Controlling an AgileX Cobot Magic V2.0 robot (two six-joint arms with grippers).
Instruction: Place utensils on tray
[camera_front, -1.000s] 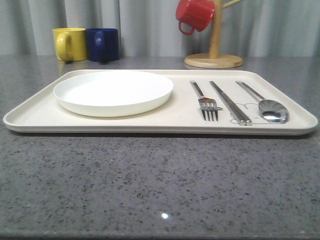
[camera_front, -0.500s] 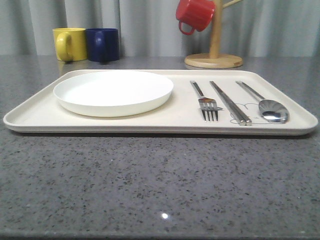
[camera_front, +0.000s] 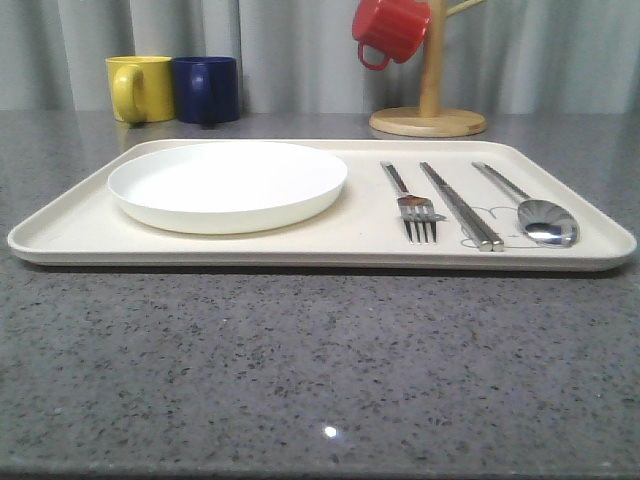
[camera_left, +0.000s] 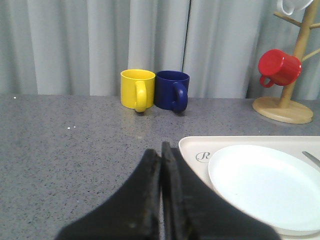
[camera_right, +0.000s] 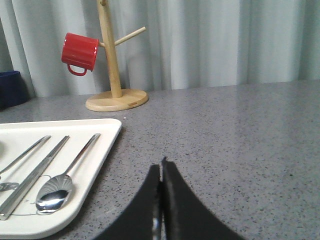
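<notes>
Nothing moved, tray (camera_front: 60, 235) on speckled grey counter (camera_front: 300, 380), curtain (camera_front: 300, 50) behind, left hand (camera_left: 161, 150) and right hand (camera_right: 160, 167) pressed together

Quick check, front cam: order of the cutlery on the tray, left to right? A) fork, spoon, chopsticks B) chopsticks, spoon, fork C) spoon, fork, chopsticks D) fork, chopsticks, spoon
D: right of the plate, on the tray, the fork lies first, then the chopsticks, then the spoon nearest the tray's right edge.

Plate (camera_front: 227, 185), fork (camera_front: 413, 207), chopsticks (camera_front: 460, 205), spoon (camera_front: 532, 210) lying on tray (camera_front: 60, 232).
</notes>
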